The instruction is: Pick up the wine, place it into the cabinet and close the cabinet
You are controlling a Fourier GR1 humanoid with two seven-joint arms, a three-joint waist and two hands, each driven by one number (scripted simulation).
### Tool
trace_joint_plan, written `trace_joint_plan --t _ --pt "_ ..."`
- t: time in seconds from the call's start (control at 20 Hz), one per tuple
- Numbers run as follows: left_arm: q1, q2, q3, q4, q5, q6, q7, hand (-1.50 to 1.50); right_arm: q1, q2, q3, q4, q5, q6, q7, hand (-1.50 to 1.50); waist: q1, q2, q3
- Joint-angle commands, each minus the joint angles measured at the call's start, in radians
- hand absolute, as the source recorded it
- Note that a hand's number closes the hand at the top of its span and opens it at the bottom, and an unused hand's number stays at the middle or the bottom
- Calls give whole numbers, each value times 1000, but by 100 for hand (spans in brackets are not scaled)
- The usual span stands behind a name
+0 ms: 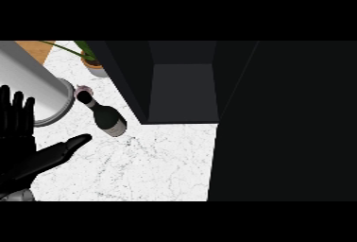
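A dark cabinet fills the far right, its door swung open toward the near side and covering the right of the white marble counter. At the far left stands a big grey cylinder, with a potted plant behind it. The left hand sits at the near left, fingers straight and spread, thumb pointing right, holding nothing. The wine bottle stands on the counter between hand and cabinet; its label cannot be read.

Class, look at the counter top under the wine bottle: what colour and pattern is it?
White with fine grey marble veining, seen in the head view: counter top, wine bottle.
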Motion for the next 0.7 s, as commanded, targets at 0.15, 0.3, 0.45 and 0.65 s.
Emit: trace_joint_plan --t 0.15,0.3,0.45,0.65 --pt "-10 -3 52 171 71 -75 -131 -150 72 -17 36 -257 8 -31 89 -150 -3 0 0" --pt "-36 -21 70 338 77 -107 -257 -150 38 -39 -11 -226 -39 -6 83 -150 -6 3 0" --pt "-63 -34 80 382 72 -86 -268 -150 45 -35 9 -257 -5 -28 113 -150 -4 1 0" --pt "-82 17 162 485 138 -151 -318 -150 73 -45 0 -236 -25 -11 55 -150 -5 1 1"
